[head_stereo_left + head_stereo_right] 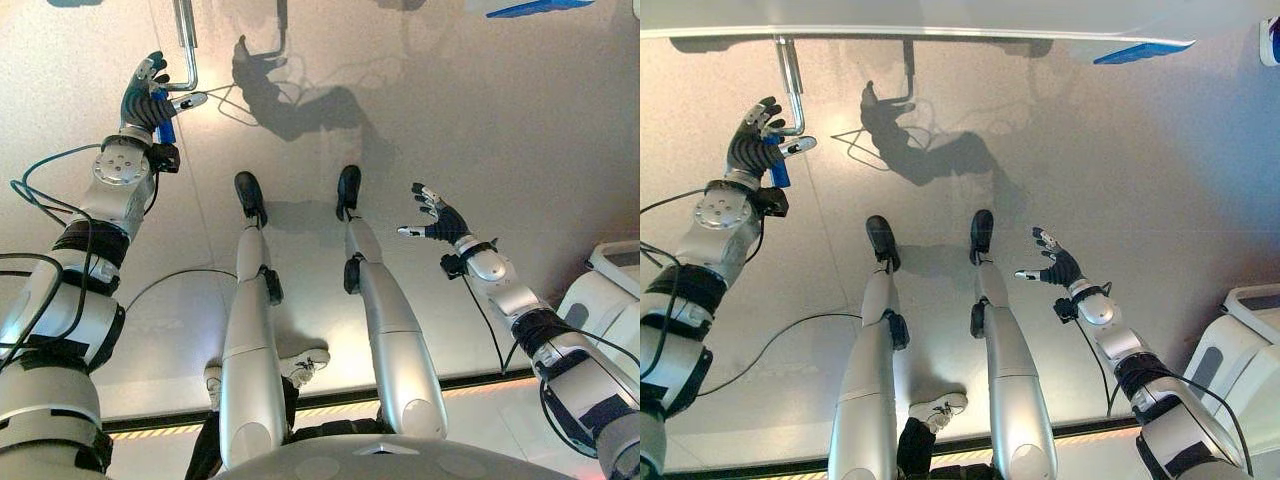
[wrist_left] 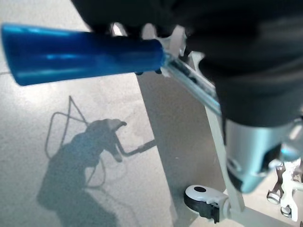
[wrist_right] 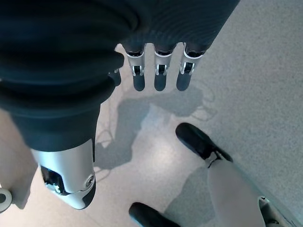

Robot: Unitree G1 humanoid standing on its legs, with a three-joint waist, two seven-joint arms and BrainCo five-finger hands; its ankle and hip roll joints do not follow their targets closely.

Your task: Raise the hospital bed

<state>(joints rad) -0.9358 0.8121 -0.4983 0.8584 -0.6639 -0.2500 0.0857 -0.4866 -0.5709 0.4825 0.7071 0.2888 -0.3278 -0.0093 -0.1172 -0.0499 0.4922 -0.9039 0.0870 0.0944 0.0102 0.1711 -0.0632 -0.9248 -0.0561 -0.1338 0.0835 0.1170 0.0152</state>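
Left hand (image 1: 753, 140) fingers open at blue crank handle (image 2: 80, 54): close tight, turn slowly. Right hand (image 1: 1055, 265) spread.

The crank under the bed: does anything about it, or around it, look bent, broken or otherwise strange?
Nothing stands out. The left hand is open at the crank's blue handle, and the metal crank rod hangs intact from the bed edge. The right hand is open over the floor.
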